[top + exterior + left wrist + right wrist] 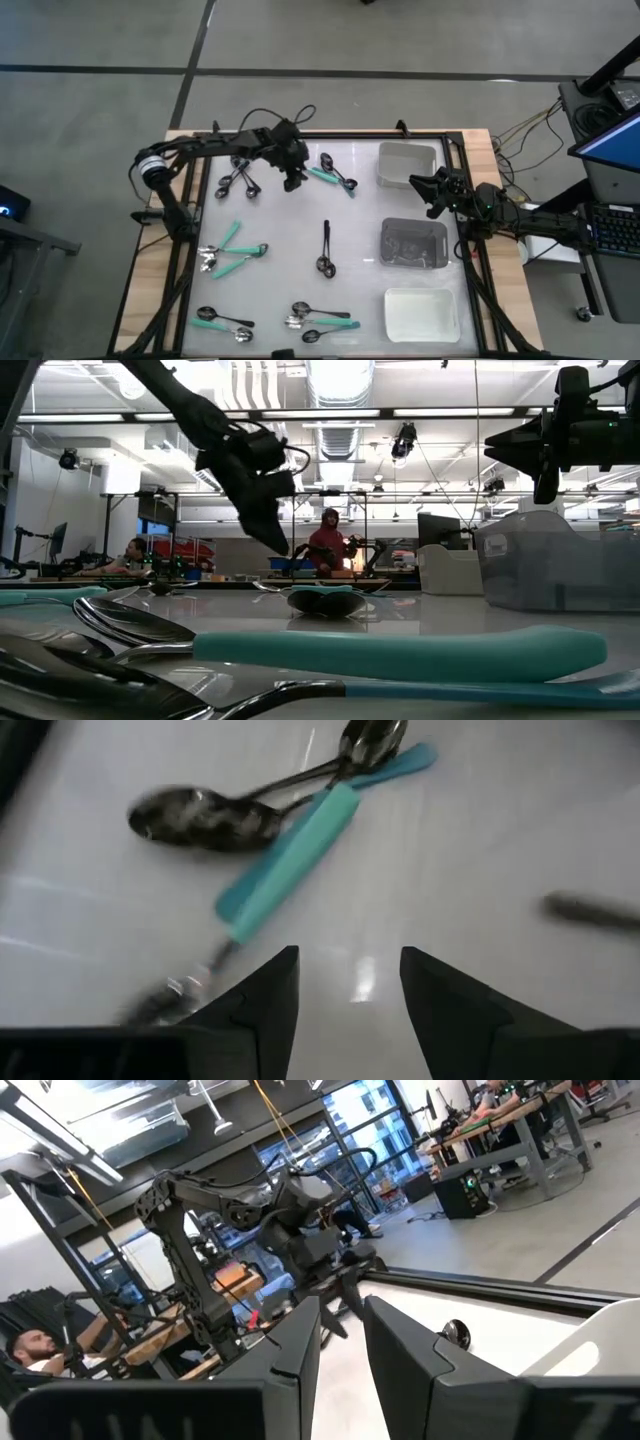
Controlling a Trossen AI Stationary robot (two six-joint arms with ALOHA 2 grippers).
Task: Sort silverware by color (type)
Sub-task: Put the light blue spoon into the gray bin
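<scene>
Small spoons lie in loose groups on the white table. A pair with teal handles (335, 176) lies near the far edge, with a dark spoon (205, 820) across them (290, 870). Black spoons (238, 184) lie to their left, and one black pair (326, 250) sits mid-table. More teal-handled spoons lie at the left (230, 255) and along the near edge (320, 320). My left gripper (293, 180) (350, 982) hangs open just left of the far teal pair, pointing down, touching nothing. My right gripper (425, 190) (343, 1342) hovers open and empty between the far two trays.
Three rectangular trays line the right side: a light grey one (408, 163) far, a darker grey one (413, 243) in the middle, a white one (422, 313) near. A black frame (300, 134) borders the table. People sit in the room behind (328, 540).
</scene>
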